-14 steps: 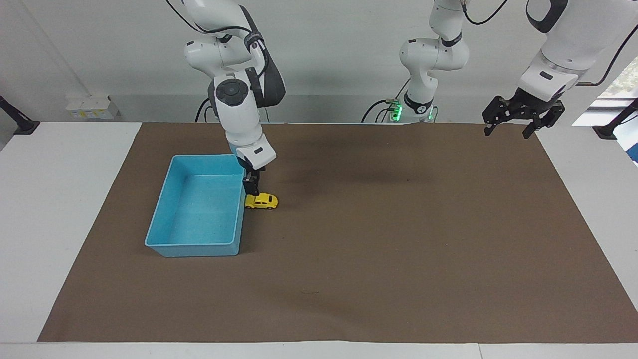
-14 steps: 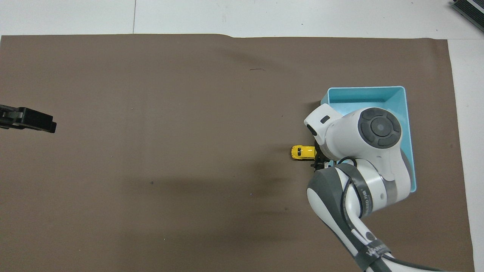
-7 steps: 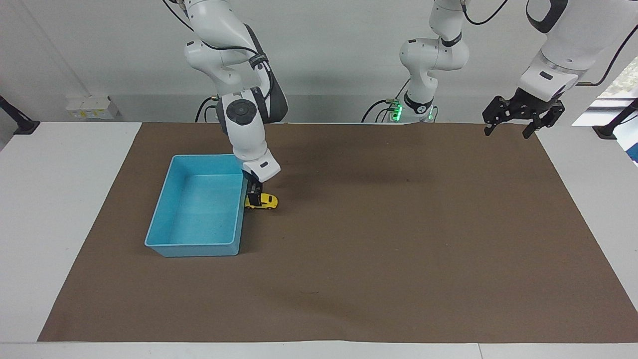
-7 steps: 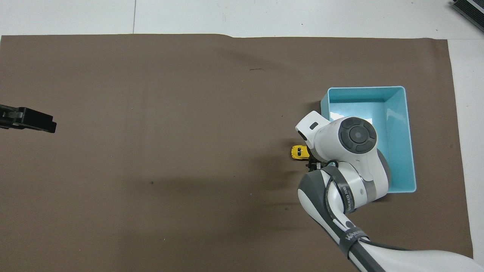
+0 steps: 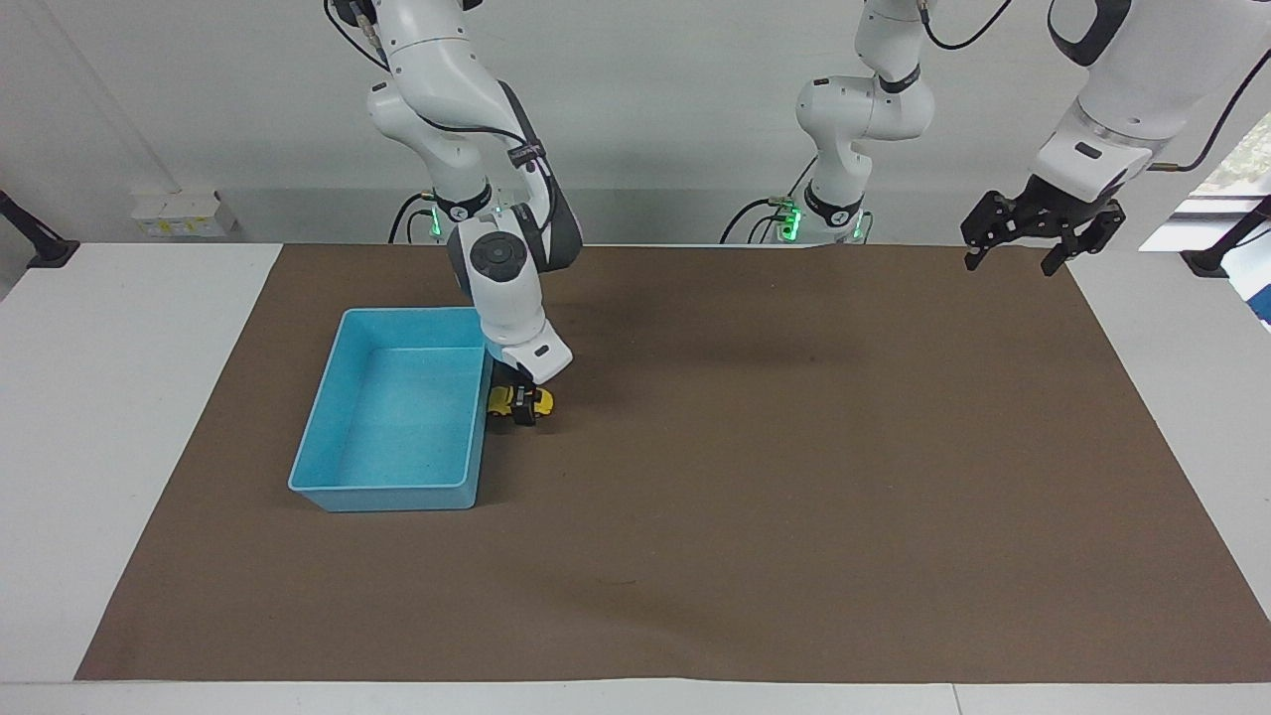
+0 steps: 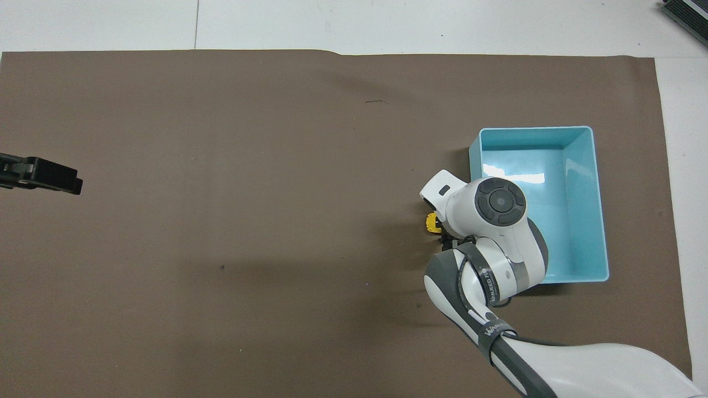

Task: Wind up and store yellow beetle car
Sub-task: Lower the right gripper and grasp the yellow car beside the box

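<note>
My right gripper (image 5: 524, 405) is down at the yellow beetle car (image 5: 520, 400), one dark finger (image 5: 523, 412) showing in front of the car's body; whether the fingers have closed on it or only bracket it I cannot tell; in the overhead view my own wrist covers nearly all of the car (image 6: 431, 223), only a yellow end showing.

The car sits on the brown mat (image 5: 755, 477), wheels down as far as I can see, just beside the long wall of the light blue bin (image 5: 328, 409) on the side toward the left arm's end of the table; nothing is in the bin.

The relation that counts: the car's long axis runs crosswise to that bin wall, pointing away from it; my fingers sit across the body, so the grip would be on the car's flanks; I judge that right for dragging it along its own axis to wind it.

The bin wall is close at one end of the car; a pull toward it has almost no room, so I judge the stroke must run on the open mat on the car's side away from the bin.

My left gripper (image 5: 1027, 234) hangs spread, waiting over the middle of the mat's edge at the left arm's end, well apart from the bin; the right arm is plainly the nearer.
</note>
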Controlling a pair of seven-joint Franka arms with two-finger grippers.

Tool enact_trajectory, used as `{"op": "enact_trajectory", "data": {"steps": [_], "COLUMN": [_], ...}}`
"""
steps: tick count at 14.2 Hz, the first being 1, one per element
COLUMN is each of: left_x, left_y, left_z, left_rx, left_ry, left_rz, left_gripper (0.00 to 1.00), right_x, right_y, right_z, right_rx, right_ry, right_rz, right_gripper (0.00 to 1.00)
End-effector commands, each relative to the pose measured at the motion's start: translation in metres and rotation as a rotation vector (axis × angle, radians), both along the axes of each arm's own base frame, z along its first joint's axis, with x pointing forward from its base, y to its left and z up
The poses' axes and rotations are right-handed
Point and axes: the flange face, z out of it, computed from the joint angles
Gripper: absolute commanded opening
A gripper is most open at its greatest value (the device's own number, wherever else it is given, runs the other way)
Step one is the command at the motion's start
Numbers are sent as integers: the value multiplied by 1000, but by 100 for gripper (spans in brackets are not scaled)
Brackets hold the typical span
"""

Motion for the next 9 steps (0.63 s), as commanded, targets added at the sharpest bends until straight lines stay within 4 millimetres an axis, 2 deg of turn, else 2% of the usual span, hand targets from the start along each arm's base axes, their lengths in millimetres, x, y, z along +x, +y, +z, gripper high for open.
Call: {"op": "enact_trajectory", "data": {"steps": [1,2,4,6,9], "left_x": [-4,-4,-4,-4,-4], "left_y": [4,4,4,4,4], "left_z": [2,3,2,2,3], "left_rx": [21,21,19,21,21], "left_ry": [2,0,2,2,-1], "left_rz": [-3,-3,-3,-1,-1], "left_gripper": [100,100,100,100,100], "right_x": [-1,-2,4,14,19], "right_y": [2,4,7,17,34], "right_z": [2,6,22,45,67], "right_rx": [-11,-11,-18,-19,-14], "right_ry": [1,0,13,14,5], "right_rz": [35,37,37,41,0], "right_gripper": [13,7,2,2,2]}}
